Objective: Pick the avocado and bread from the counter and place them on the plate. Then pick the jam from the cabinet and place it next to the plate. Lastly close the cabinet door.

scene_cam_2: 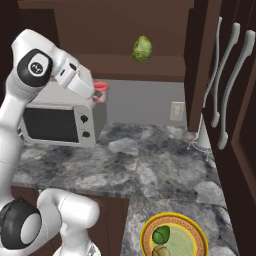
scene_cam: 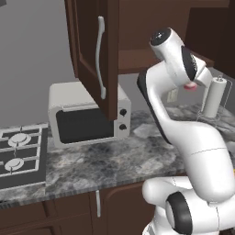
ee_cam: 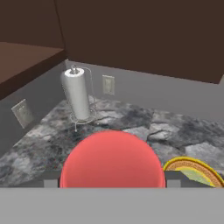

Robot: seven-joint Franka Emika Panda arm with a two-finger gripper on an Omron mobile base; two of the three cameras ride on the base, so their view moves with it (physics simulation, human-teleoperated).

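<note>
Hand view — gripper (ee_cam: 112,181) clamped around the jam (ee_cam: 112,159), above the counter (ee_cam: 131,127) — plate (ee_cam: 197,169) nearby.

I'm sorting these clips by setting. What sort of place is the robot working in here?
A rendered home kitchen, by the look of it: a white microwave sits on a grey marbled counter beside a gas hob, with dark wooden wall cabinets overhead.

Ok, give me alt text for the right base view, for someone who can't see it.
The white robot arm holds a small red jam jar in its gripper, in the air in front of the microwave. On the grey stone counter at bottom right, a plate carries the avocado and bread; a pale green leafy ball sits on the cabinet shelf above.
</note>
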